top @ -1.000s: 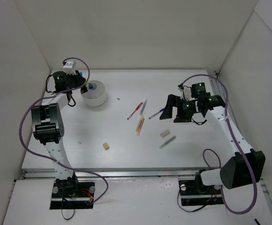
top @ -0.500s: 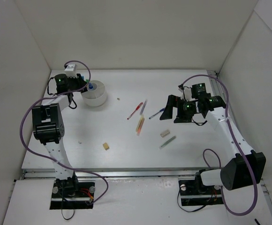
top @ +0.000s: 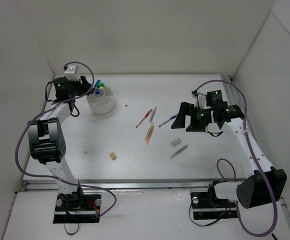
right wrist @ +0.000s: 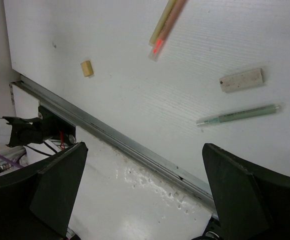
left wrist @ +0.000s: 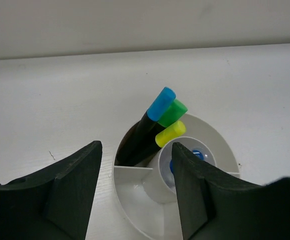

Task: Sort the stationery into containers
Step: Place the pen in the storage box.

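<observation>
White divided bowl [left wrist: 133, 191], three black highlighters [left wrist: 141, 136]

White bowl [left wrist: 135, 194], black highlighters [left wrist: 140, 137] with blue, green and yellow caps, red pen [top: 144, 118], beige eraser [right wrist: 241, 80], grey-green pen [right wrist: 240, 114].

Three stubby black highlighters [left wrist: 137, 140] stand in the round white bowl [left wrist: 135, 192]; a thin red pen [top: 144, 118] lies right of it.
</observation>
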`<state>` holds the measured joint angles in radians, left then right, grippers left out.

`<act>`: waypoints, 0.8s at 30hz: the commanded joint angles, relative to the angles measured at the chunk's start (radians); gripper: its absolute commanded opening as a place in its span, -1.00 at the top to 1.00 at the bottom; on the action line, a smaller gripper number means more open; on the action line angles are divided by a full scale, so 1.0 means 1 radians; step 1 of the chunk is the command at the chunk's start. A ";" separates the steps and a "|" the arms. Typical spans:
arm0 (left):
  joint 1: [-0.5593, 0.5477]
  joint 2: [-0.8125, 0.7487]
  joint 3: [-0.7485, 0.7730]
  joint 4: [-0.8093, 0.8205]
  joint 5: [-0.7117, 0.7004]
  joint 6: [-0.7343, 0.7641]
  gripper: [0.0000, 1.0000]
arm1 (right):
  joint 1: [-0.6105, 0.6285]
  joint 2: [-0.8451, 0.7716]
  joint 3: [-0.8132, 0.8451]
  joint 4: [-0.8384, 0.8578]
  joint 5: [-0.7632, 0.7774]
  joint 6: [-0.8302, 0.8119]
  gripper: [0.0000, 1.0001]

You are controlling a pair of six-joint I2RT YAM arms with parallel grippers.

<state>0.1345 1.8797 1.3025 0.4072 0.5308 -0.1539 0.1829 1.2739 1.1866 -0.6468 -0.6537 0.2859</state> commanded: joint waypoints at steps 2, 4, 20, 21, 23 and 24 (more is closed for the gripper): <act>-0.004 -0.143 -0.017 0.062 0.006 0.004 -0.11 | -0.003 -0.048 -0.004 0.024 -0.011 -0.008 -0.96; -0.004 -0.175 -0.035 0.056 -0.008 0.004 -0.17 | -0.005 -0.056 -0.010 0.022 -0.004 -0.005 -0.96; 0.014 -0.484 -0.163 -0.166 -0.100 -0.194 -0.99 | 0.154 -0.022 -0.027 0.029 0.465 0.071 -0.96; 0.014 -0.505 -0.196 -0.188 -0.095 -0.216 -0.99 | 0.161 -0.013 -0.036 0.033 0.491 0.100 -0.96; 0.014 -0.583 -0.224 -0.277 -0.091 -0.256 -1.00 | 0.187 0.022 -0.042 0.059 0.544 0.121 -0.96; 0.005 -0.635 -0.267 -0.327 -0.095 -0.271 -1.00 | 0.199 0.031 -0.050 0.087 0.571 0.146 -0.96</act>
<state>0.1406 1.3643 1.0702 0.1921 0.4477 -0.3393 0.3527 1.2640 1.1515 -0.6308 -0.2321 0.3645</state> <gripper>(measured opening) 0.997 0.979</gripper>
